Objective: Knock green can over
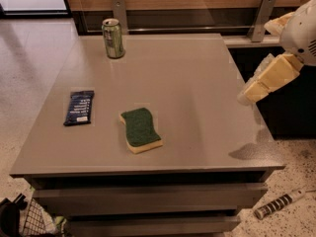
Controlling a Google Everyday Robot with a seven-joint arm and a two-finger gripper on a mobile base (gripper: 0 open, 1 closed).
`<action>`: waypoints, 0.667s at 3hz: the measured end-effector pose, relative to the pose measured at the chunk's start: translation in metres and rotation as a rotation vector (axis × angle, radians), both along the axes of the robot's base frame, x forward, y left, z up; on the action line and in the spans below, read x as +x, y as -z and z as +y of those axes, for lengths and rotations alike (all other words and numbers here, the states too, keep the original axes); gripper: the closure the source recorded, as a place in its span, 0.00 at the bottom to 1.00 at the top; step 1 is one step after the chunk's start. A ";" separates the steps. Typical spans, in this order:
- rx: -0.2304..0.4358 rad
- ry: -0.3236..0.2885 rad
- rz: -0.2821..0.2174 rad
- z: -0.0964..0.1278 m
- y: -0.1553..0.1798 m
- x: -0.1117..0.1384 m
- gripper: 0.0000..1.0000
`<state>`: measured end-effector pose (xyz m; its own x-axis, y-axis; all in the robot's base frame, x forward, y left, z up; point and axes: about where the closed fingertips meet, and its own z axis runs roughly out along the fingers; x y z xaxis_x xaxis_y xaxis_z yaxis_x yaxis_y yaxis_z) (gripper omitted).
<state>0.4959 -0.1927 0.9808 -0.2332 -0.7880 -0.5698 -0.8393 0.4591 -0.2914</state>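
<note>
**Reach toward green can: no contact yet**

Step in hand (judged): cross the tabletop (197,73) to the can.
End effector (253,89) at right edge of frame, over the tabletop's right rim, well apart from every object. Open or closed: open.
Green can (113,38) upright at upper left of frame, near the tabletop's far left corner, nothing touching it.

To do well:
- Travel up-left over the bare upper half, clear of the sponge (140,129) and dark packet (79,107) lower in frame.
- Strike high on the can's side, near the silver rim. A low push would likely just slide it.
- Push toward the tabletop's middle, not off the far edge.

Count, largest first:
- tabletop: 1
- end effector: 1
- sponge: 1
- dark packet: 1
- green can: 1
</note>
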 end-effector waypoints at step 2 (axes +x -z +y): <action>0.404 0.022 -0.229 0.044 -0.035 0.060 0.00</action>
<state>0.5563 -0.1484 1.0153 -0.0795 -0.4888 -0.8688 -0.7627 0.5910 -0.2627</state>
